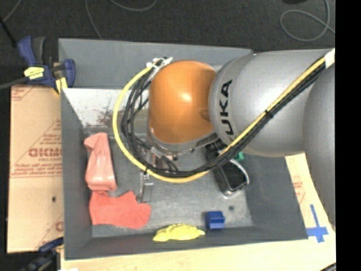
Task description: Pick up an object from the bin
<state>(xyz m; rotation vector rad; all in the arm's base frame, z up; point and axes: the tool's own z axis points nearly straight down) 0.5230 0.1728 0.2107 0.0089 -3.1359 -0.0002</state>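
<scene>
One pincer [145,189] hangs beside the top edge of a crumpled red cloth [115,213], lying at its seven o'clock near the bin [73,168] wall; apart or together, I cannot tell. The cloth looks light and limp, best pinched at a raised fold. A pink soft roll [100,162] crowds nine o'clock; bare floor opens toward four

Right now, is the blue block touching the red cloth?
Apart. The camera view shows a stretch of bare bin floor between the blue block near the bin's lower wall and the red cloth to its left.
</scene>
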